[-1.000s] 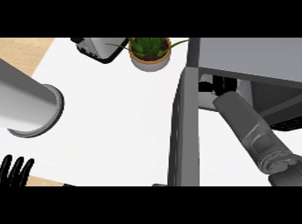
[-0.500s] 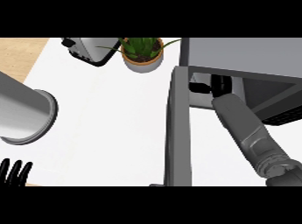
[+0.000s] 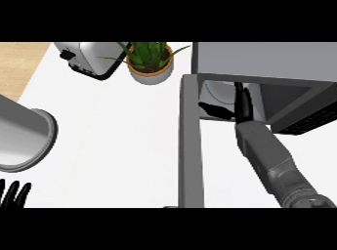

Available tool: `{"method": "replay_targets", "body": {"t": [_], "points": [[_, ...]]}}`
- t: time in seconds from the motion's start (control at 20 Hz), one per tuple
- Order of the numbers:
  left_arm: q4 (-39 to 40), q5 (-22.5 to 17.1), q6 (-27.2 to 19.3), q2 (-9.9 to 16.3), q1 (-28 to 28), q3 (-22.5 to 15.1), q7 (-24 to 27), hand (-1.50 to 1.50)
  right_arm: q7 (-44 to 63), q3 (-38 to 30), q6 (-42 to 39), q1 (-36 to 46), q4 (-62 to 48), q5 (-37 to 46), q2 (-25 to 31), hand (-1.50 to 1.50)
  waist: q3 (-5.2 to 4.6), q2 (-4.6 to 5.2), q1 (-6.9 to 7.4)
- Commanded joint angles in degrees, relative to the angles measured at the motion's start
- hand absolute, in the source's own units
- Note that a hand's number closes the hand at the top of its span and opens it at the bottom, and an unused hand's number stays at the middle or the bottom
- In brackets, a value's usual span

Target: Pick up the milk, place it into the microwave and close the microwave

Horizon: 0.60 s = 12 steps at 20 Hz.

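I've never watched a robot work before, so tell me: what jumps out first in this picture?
The long grey right forearm reaching up from the lower right into the open grey box-shaped microwave, its black right robot hand inside the cavity. Beside it, the microwave's grey door stands wide open. At top centre sits a green spiky plant in a tan pot, next to a shiny silver toaster.

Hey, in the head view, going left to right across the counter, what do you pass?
Left hand resting at the lower left edge → grey cylinder → toaster → potted plant → open microwave door → right hand reaching into the microwave.
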State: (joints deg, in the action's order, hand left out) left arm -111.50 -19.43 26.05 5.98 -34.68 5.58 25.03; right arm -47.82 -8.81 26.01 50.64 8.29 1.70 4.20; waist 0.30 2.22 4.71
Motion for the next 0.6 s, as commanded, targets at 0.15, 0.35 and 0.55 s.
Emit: {"method": "replay_targets", "body": {"t": [0.15, 0.35, 0.55], "points": [[0.30, 0.38, -0.17, -0.75, -1.29, 0.32, -0.14, -1.50, -9.27, -2.59, -5.99, -6.59, -0.05, -2.28, -1.64, -1.50, -0.11, -0.97, -1.66], [-3.62, -0.83, 0.35, -0.35, -3.81, 0.77, -1.73, -1.50, -12.36, -3.21, -7.41, -8.59, 0.68, -2.78, -2.82, -1.50, -0.14, -1.39, -2.24], [-0.16, 1.98, 0.74, -1.20, -3.72, -0.61, -1.85, -1.50, -15.44, -2.07, -14.49, -13.92, 2.24, -2.47, -3.70, -1.50, -0.23, -1.93, -3.78]]}}
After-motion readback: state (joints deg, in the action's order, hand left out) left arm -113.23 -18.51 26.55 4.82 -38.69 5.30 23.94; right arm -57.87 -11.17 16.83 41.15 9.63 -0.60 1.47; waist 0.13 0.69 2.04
